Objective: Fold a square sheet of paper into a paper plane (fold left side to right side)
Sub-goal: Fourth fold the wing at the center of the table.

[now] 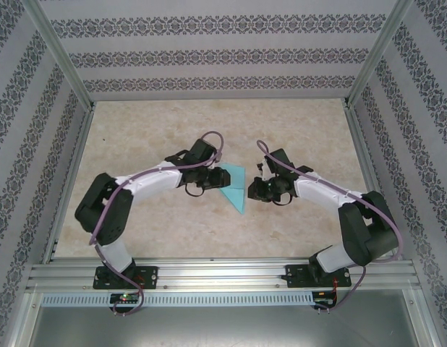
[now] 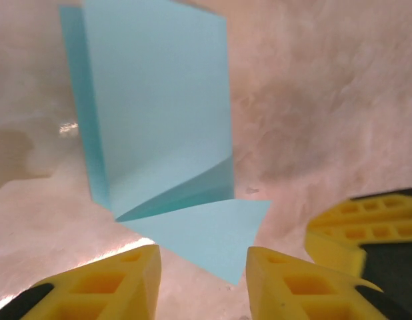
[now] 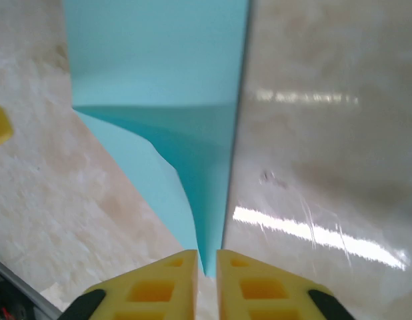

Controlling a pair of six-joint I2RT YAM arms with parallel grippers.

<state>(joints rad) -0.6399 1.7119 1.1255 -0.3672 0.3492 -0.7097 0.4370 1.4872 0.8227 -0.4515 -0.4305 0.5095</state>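
Judging by the raised flap, we take the step in hand to be moving in to take hold of the left side and fold it over to the right. To do it well we would bring the open left claw to the paper's left edge, grip the layer, then fold it over to the right. Nearest us, the left claw (image 2: 203, 283) stands open, its yellow fingers (image 2: 119, 283) plainly apart. A loose pointed corner of the paper (image 2: 159, 100) lies over the gap between them, touching neither that we can see. From there the sheet climbs toward 11 o'clock, one panel tilted up off the table (image 2: 326, 100). The right claw (image 3: 206, 283) shows only a thin slit between its fingers, and the paper's narrow tip runs right into it from 12 o'clock. Whether it pinches that tip or merely brackets it we cannot tell. From above, the paper lies at mid-table, just beside both claws: at 3 o'clock of the left, 9 o'clock of the right.
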